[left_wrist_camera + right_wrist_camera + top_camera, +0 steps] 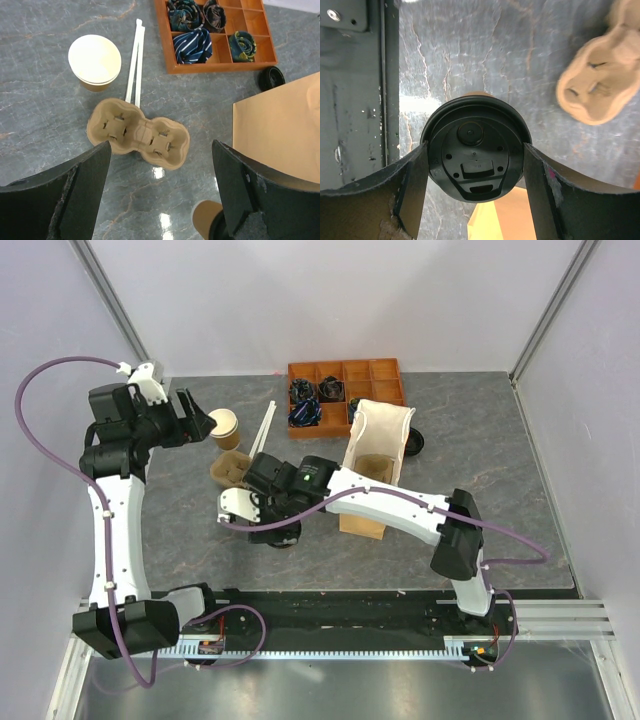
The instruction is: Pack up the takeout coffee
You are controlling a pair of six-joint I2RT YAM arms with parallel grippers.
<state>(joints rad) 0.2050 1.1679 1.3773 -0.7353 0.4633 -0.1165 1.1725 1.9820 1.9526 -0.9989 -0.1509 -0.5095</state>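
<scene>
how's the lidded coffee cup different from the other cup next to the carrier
The takeout coffee wears a black lid; the other cup has a flat, pale lid. The takeout coffee sits between the fingers of the right gripper; the other cup stands free, with nothing touching it. Both are brown paper cups standing upright.

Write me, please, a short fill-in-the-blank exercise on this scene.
The right gripper's fingers flank the takeout coffee's ___ lid.
The pulp carrier has ___ cup wells.
The left gripper is ___, holding nothing.
Missing words: black; two; open.
</scene>
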